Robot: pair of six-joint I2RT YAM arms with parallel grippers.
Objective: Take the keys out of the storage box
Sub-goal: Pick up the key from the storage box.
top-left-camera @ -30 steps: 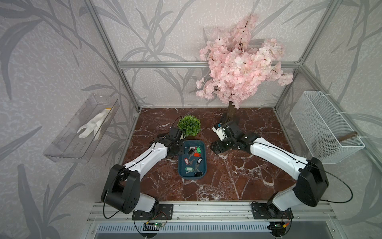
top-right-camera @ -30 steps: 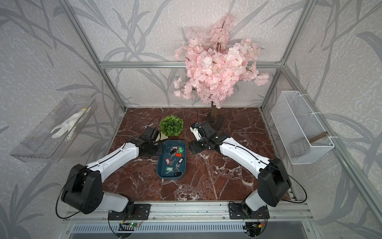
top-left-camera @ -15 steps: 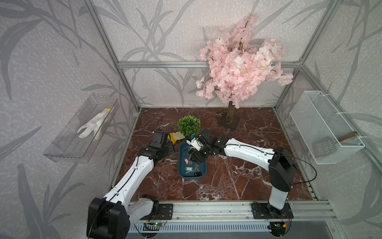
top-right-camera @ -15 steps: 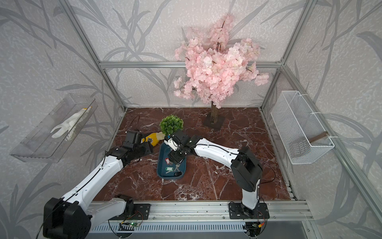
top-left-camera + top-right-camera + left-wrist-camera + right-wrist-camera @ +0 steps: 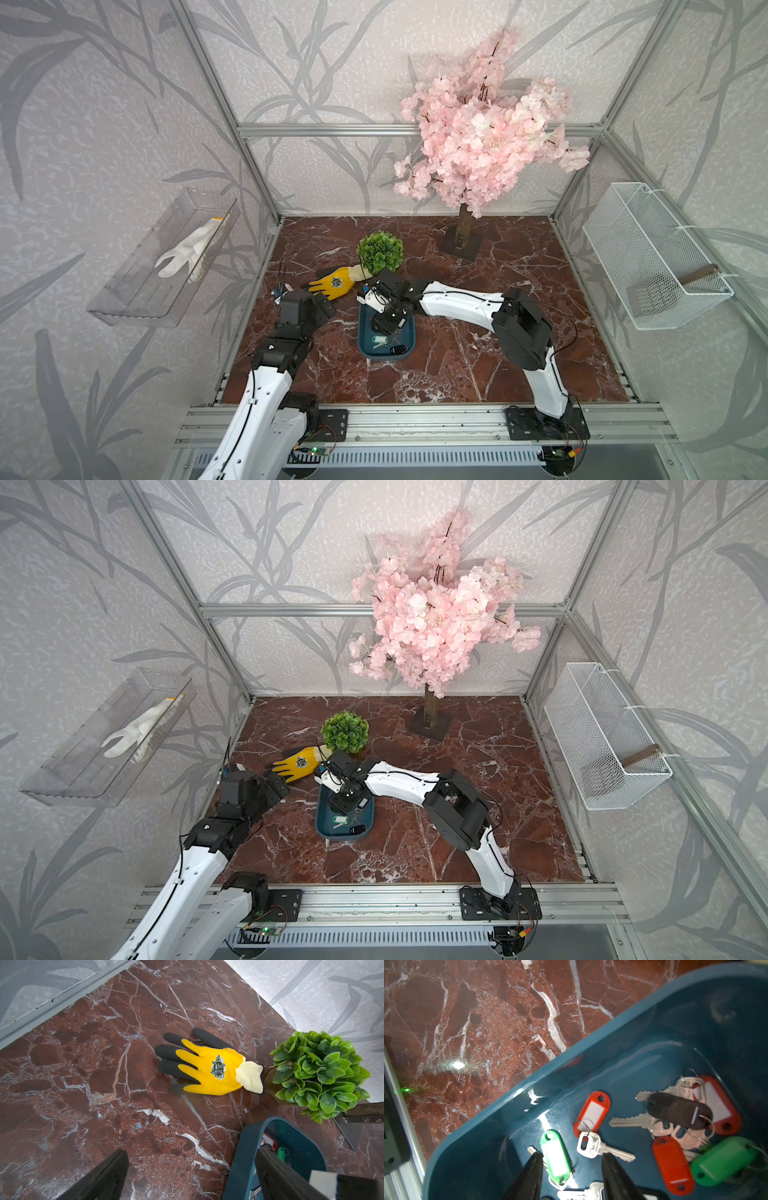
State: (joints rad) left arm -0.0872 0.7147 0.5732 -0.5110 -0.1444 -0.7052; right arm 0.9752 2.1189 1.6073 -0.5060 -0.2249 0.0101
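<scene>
spreading under everything is a red-brown marble tabletop (image 5: 457,365) veined in white, glossy enough to show a bright glare beside the storage box (image 5: 362,332). the box sits near the tabletop's middle with the keys (image 5: 629,1121) lying inside it, their tags red, green and black. the right pincer (image 5: 572,1155) is down in the box, jaws apart on either side of a green-tagged key (image 5: 555,1155), not clamped on it. the left pincer (image 5: 191,1150) hangs just to the box's left over bare marble, jaws wide apart and empty. beyond the box lie a yellow glove (image 5: 334,282) and a green plant (image 5: 380,251); farther back stands a pink blossom tree (image 5: 478,145). grey leaf-print walls (image 5: 124,124) and an aluminium frame (image 5: 324,129) close the room in.
</scene>
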